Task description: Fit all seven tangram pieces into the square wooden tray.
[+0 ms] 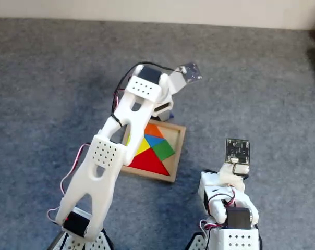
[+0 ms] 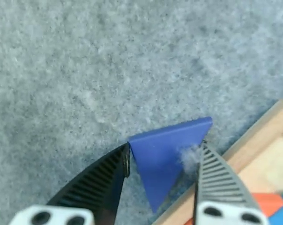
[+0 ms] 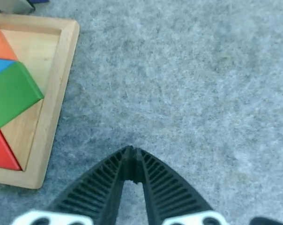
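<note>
closing on a blue triangle (image 2: 166, 138) between its fingers, left gripper (image 2: 166, 149) hangs beside the tray (image 2: 254, 146); right gripper (image 3: 131, 153) clenched, empty. several pieces (image 1: 153, 150) seated (bare wood remains), probably late.

We see a grey carpet (image 2: 108, 61) of fuzzy, rough cloth and a tray (image 3: 48, 117) of pale, smooth, matt wood. The blue triangle (image 2: 160, 157) and the coloured pieces (image 3: 12, 93) look smoothly painted, with a faint sheen. The left gripper (image 2: 165, 147) and the right gripper (image 3: 132, 151) have ribbed, matt plastic fingers (image 2: 104, 178), all black but for one grey one on the left gripper, and the arms (image 1: 108, 156) have white plastic shells.
</note>
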Robot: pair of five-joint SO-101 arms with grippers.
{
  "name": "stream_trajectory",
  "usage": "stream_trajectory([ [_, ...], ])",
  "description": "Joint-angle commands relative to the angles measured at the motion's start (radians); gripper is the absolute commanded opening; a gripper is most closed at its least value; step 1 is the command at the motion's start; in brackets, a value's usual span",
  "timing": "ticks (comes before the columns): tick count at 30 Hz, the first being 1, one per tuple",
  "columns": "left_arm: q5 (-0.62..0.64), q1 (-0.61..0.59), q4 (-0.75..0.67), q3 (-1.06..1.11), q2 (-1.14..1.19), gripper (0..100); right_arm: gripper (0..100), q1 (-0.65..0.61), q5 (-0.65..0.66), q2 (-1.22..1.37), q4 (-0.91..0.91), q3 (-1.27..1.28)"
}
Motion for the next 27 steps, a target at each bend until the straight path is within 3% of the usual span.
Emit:
stream_trajectory([
  [1,-0.009,0.021,0.017,-0.019,-0.007,21,1.2,0.013,0.014,-0.005,-0.025,0.134],
  [14,-0.006,0.024,0.227,-0.294,-0.015,18,1.2,0.013,0.014,-0.005,-0.025,0.134],
  [22,-0.003,0.024,0.230,-0.303,-0.013,19,1.2,0.013,0.014,-0.005,-0.025,0.134],
  [27,0.049,0.021,0.219,-0.300,-0.010,26,1.2,0.013,0.014,-0.005,-0.025,0.134],
])
